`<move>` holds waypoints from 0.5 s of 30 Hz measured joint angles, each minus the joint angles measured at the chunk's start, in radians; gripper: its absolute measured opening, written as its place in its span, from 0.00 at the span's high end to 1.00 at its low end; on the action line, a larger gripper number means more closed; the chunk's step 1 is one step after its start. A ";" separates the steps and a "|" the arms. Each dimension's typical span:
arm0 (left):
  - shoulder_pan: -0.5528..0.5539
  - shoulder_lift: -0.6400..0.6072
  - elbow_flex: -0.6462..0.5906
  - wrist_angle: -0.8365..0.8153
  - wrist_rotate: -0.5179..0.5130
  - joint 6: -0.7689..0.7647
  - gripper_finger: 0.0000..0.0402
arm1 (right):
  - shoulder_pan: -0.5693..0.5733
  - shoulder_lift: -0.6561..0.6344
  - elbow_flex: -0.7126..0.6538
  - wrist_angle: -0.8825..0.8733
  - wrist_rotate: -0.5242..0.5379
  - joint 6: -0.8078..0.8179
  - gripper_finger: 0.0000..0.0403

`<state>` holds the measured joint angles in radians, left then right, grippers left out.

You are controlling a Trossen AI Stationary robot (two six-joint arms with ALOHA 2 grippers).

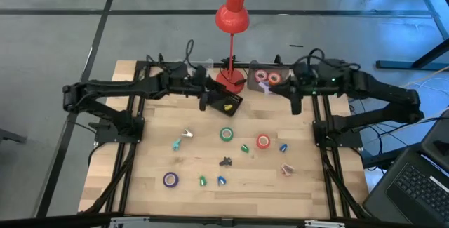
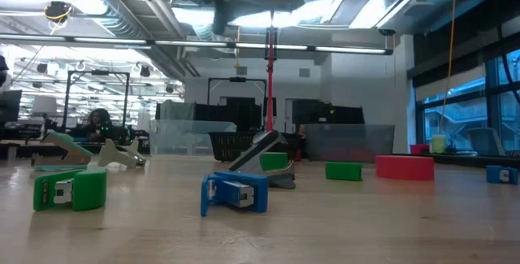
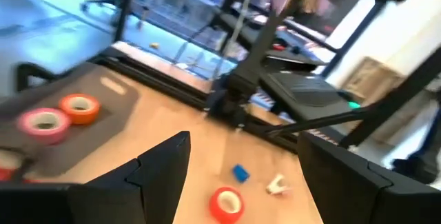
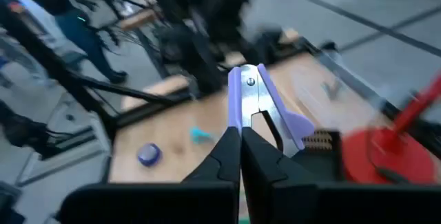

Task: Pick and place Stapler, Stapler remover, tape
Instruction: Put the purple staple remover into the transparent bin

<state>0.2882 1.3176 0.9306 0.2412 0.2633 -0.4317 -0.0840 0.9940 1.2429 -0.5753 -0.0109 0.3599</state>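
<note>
The purple staple remover (image 4: 265, 107) is clamped between the closed fingers of the right gripper (image 4: 240, 156), raised over the dark tray (image 1: 280, 70) at the table's far edge. In that tray lie a pink tape roll (image 1: 262, 76) and an orange tape roll (image 1: 273, 78). A red roll (image 1: 263, 142), green roll (image 1: 226, 135) and purple roll (image 1: 170, 179) remain on the wooden table (image 1: 154, 158). The left gripper (image 3: 241, 176) stands with fingers spread wide, holding nothing, beside the red lamp (image 1: 231, 19).

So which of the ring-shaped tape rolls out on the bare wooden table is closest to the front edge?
The purple-blue ring-shaped tape roll, at the front left. The green ring-shaped roll and the red ring-shaped roll both lie farther back, nearer the table's middle.
</note>
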 joint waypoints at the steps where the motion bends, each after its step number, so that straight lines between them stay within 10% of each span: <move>1: 0.000 0.022 0.000 0.021 0.013 -0.002 0.34 | 0.005 0.015 0.022 0.001 -0.014 0.000 1.00; 15: -0.001 0.179 0.229 -0.056 0.109 0.128 0.34 | 0.016 0.248 0.178 -0.103 -0.098 -0.057 1.00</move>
<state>0.2874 1.4963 1.1596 0.1854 0.3727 -0.3039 -0.0677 1.2416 1.4208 -0.6784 -0.1092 0.3026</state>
